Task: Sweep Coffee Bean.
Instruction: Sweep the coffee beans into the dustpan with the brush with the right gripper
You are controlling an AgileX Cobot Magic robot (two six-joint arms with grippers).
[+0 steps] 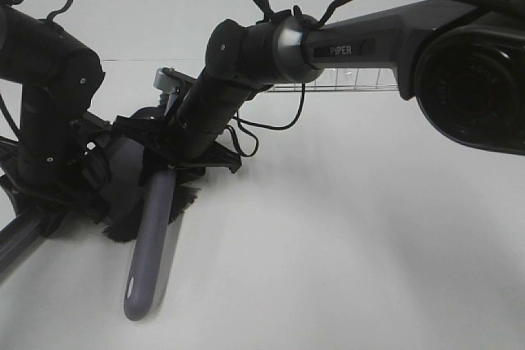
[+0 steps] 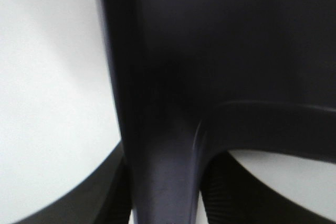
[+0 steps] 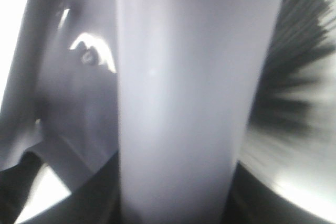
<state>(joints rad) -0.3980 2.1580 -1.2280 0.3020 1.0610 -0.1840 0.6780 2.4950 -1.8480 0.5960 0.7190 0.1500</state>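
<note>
No coffee bean shows in any view. My right gripper (image 1: 179, 161) reaches across to the left and is shut on the grey-purple handle of a brush (image 1: 149, 243), whose black bristles (image 1: 185, 201) rest on the white table. The right wrist view shows the gripper (image 3: 173, 211) shut on the brush handle (image 3: 178, 103), with the bristles (image 3: 294, 66) beside it. My left gripper (image 1: 75, 194) is shut on the handle of the dark grey dustpan (image 1: 125, 161). The left wrist view shows the gripper (image 2: 165, 205) around the dustpan handle (image 2: 163, 166). The pan's mouth is hidden by the arms.
A clear wire-edged container (image 1: 344, 79) stands behind the right arm. The white table (image 1: 344, 243) stretches to the right and front.
</note>
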